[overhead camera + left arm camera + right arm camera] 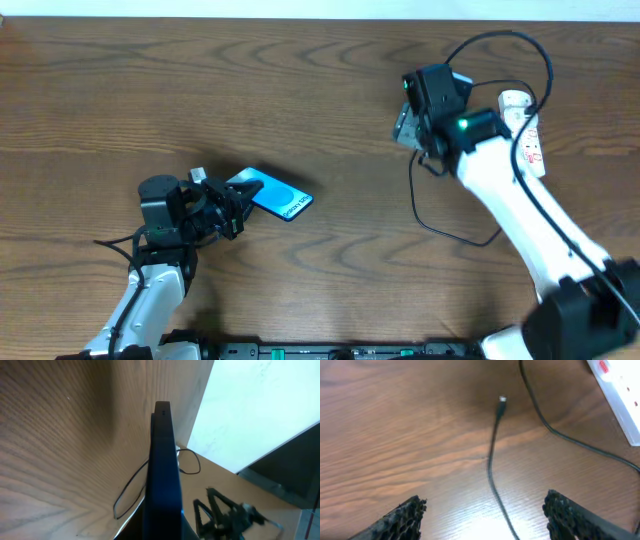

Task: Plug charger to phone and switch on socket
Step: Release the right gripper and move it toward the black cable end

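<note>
My left gripper (228, 208) is shut on the near end of the phone (275, 195), whose blue screen points right. In the left wrist view the phone (162, 460) shows edge-on between the jaws (162, 532). My right gripper (408, 125) hovers left of the white socket (527, 130). In the right wrist view its fingers (485, 502) are open, with the thin black charger cable (492, 465) running between them on the table. The plug tip (502, 400) lies free ahead of them. The cable (440, 225) loops below the right gripper.
The socket's edge with a red mark shows in the right wrist view's top right corner (620, 390). The right arm's thick black cable (530, 50) arcs above the socket. The table's far edge meets a white wall (320, 10).
</note>
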Tool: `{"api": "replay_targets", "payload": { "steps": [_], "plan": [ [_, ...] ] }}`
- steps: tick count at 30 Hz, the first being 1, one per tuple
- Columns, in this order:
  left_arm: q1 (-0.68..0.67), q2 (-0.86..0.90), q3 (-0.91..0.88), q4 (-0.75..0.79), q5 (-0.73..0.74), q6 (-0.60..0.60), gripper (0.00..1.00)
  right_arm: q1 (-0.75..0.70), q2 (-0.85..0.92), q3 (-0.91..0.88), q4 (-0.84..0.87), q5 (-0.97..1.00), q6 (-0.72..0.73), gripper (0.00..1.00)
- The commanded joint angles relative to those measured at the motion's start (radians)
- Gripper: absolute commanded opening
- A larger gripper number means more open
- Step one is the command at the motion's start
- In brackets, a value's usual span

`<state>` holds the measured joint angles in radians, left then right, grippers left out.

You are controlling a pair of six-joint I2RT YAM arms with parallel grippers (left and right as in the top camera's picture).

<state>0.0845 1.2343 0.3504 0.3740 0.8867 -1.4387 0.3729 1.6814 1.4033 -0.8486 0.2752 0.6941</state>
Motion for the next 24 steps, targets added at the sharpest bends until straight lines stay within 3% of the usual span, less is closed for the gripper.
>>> {"api": "replay_targets", "payload": {
  "steps": [1, 15, 24],
  "plan": [
    [0.004, -0.013, 0.021, 0.008, 0.016, 0.010, 0.07, -0.017, 0.099, 0.027, -0.007, -0.040, -0.011, 0.73],
    [0.003, -0.013, 0.021, 0.008, 0.029, 0.010, 0.08, -0.032, 0.435, 0.027, 0.224, 0.017, -0.014, 0.58],
    [0.003, -0.013, 0.021, 0.008, 0.028, 0.010, 0.08, -0.036, 0.448, 0.023, 0.239, 0.148, -0.003, 0.63]
  ]
}}
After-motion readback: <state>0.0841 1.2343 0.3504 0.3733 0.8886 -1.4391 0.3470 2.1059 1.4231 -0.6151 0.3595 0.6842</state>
